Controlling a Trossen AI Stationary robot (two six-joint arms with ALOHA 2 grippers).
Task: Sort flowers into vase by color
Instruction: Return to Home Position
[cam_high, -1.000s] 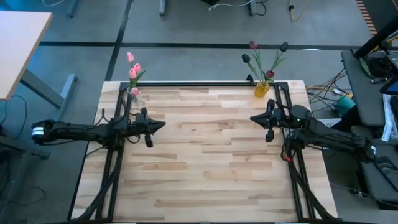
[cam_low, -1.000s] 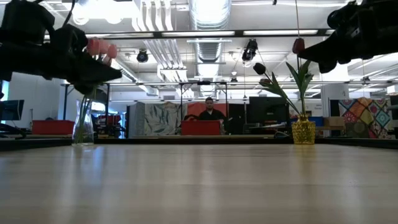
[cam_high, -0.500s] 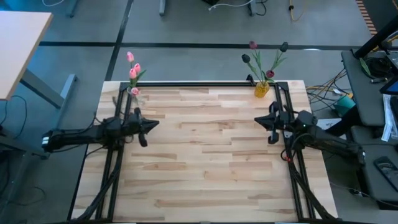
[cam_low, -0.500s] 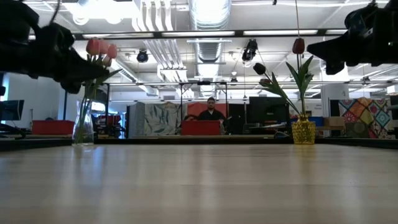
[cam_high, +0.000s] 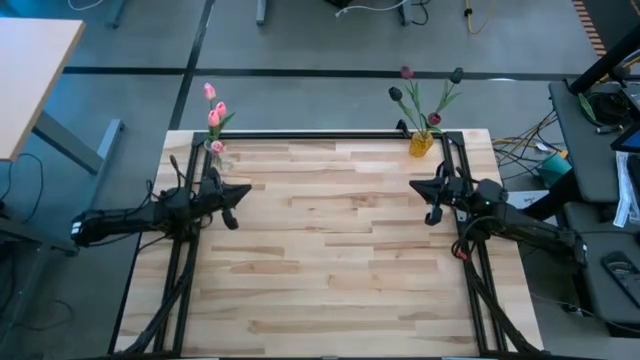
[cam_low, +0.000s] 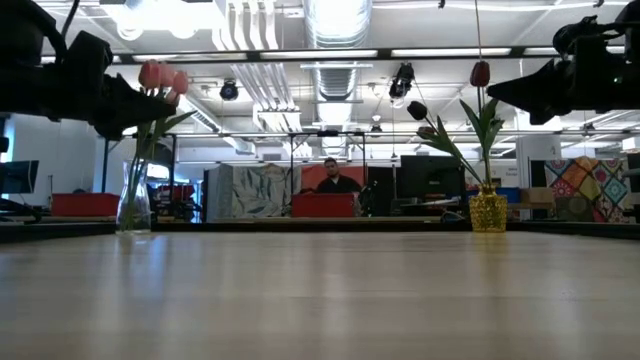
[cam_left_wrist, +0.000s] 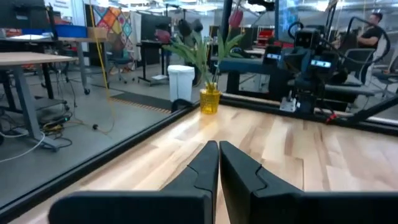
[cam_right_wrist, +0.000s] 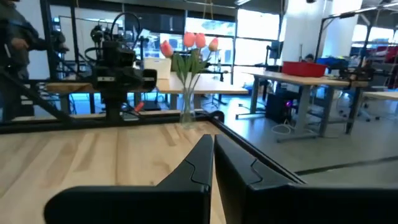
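Pink tulips (cam_high: 214, 112) stand with their stems in a clear glass vase (cam_high: 214, 148) at the table's far left corner. Dark maroon tulips (cam_high: 425, 95) stand in a yellow vase (cam_high: 421, 143) at the far right corner. My left gripper (cam_high: 245, 190) hovers shut and level over the table's left side, just nearer than the clear vase. My right gripper (cam_high: 413, 186) hovers shut over the right side, nearer than the yellow vase. The left wrist view looks across at the yellow vase (cam_left_wrist: 209, 101). The right wrist view looks across at the clear vase (cam_right_wrist: 188, 112). Neither gripper holds anything.
Black rails (cam_high: 330, 134) frame the wooden table top (cam_high: 330, 250) along its far, left and right sides. In the low view a person (cam_low: 330, 178) sits far back in the room, beyond the table. Desks and cables stand on the floor around the table.
My left gripper has drawn back toward the table's left edge and tipped up to level. My right gripper has drawn back toward the right edge and sunk a little. Both have stayed shut. The flowers and vases have not moved.
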